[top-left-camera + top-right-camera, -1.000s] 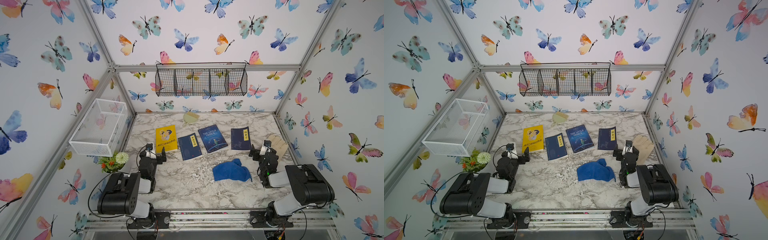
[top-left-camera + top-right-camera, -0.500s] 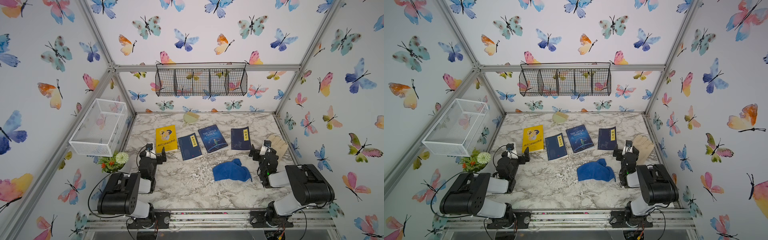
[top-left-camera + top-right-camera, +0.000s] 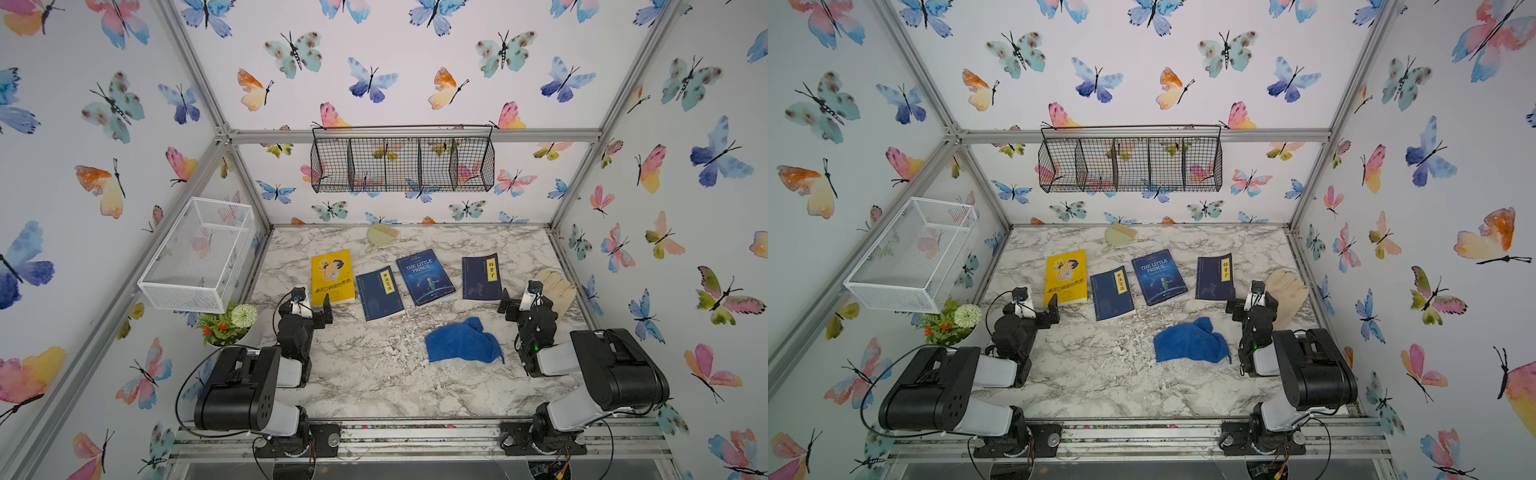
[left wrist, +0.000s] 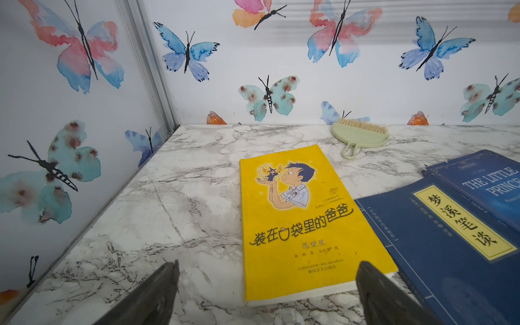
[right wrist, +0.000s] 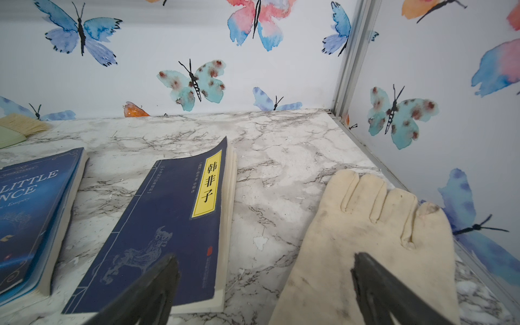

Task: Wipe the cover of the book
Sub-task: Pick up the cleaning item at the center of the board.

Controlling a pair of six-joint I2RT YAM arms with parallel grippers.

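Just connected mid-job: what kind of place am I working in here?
Likely a staged robot test cell, not a real room: an aluminium frame carries butterfly wallpaper around a marble-look tabletop.

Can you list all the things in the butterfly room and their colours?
yellow book: one, yellow, row's left end.
blue books: three, dark blue, rest of row.
cloth: one, blue, between books and robot.
brush: one, pale green, by back wall.
glove: one, cream, by right wall.
white basket: one, white, left wall.
black basket: one, black, back wall.
flowers: one pot, white and orange, by left wall.
table: one, marbled, under the books.
left gripper, right gripper: two, black, open, empty.
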